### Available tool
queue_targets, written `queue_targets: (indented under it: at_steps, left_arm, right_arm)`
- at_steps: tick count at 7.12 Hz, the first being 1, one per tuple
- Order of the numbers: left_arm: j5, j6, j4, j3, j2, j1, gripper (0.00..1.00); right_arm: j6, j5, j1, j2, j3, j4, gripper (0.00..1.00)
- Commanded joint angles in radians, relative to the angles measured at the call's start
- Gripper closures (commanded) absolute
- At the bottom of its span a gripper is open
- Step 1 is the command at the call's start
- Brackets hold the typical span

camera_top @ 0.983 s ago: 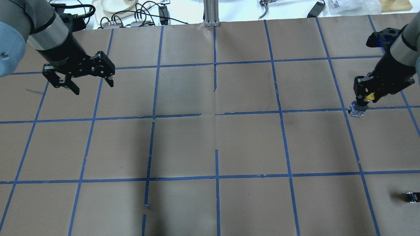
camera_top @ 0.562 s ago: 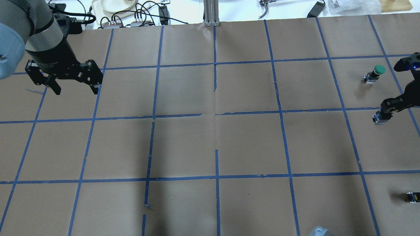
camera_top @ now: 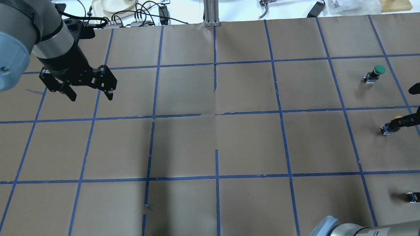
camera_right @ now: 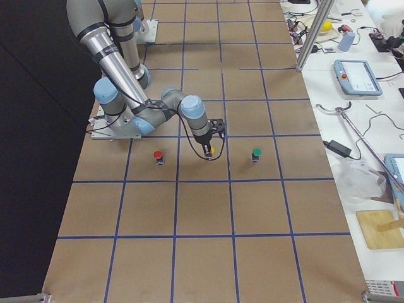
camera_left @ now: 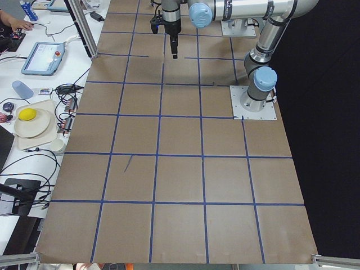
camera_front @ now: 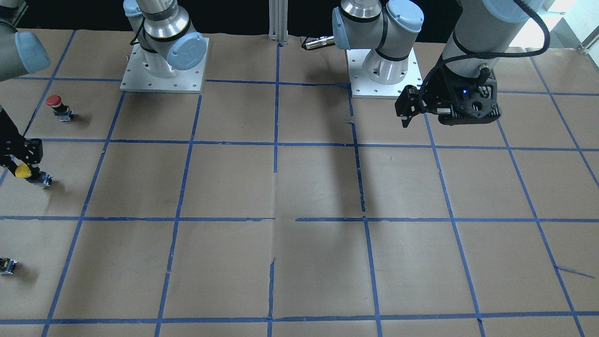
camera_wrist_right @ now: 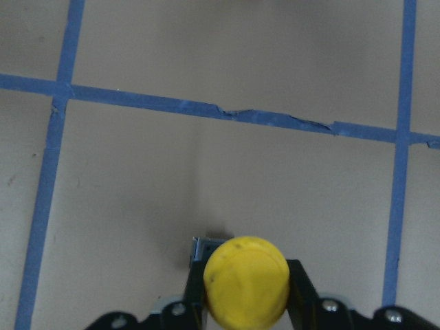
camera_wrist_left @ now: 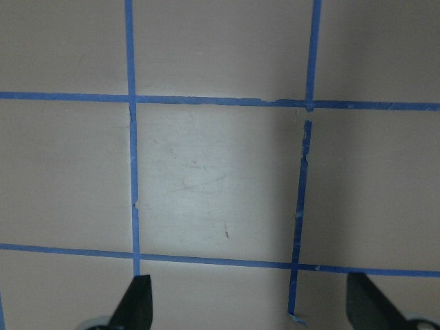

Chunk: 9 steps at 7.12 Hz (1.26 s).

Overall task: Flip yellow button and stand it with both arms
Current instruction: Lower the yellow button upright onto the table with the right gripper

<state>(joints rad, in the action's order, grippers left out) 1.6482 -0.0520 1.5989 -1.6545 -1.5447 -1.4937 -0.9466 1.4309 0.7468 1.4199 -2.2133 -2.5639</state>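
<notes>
Yellow and round, the cap of the yellow button sits between the fingers of my right gripper. That gripper is closed on it, at the far right side of the table. The button looks small, light and hard. Its smooth cap could slip, so the dark body or the blocky base is a better place to hold. I cannot quite tell if its base touches the paper. My left gripper is wide open, holds nothing, and is well apart on the other side. A red button and a green button stand near it, one on each side, so I should turn it with care.
</notes>
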Motion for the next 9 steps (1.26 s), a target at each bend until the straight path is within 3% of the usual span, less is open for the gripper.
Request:
queue_targets:
  at_steps: [1,2,3,5,9]
  left_arm:
    - [-0.004,0.001,-0.005,-0.013,0.008,-0.011,0.00]
    - [-0.002,0.001,-0.007,-0.013,0.009,-0.011,0.00]
    - [-0.004,0.001,-0.005,-0.014,0.014,-0.011,0.00]
    - [-0.002,0.001,-0.005,-0.016,0.017,-0.013,0.00]
    - [-0.001,0.001,-0.007,-0.016,0.015,-0.013,0.00]
  right_arm:
    - [-0.009,0.008,-0.017,-0.006,-0.028,-0.042,0.92]
    - [-0.009,0.011,-0.017,-0.004,-0.026,-0.026,0.30]
    - [-0.011,0.013,-0.015,0.002,-0.020,0.041,0.00]
    - [-0.001,0.007,-0.007,0.081,0.059,0.302,0.00]
    - [0.006,0.009,0.055,0.226,0.364,0.820,0.00]
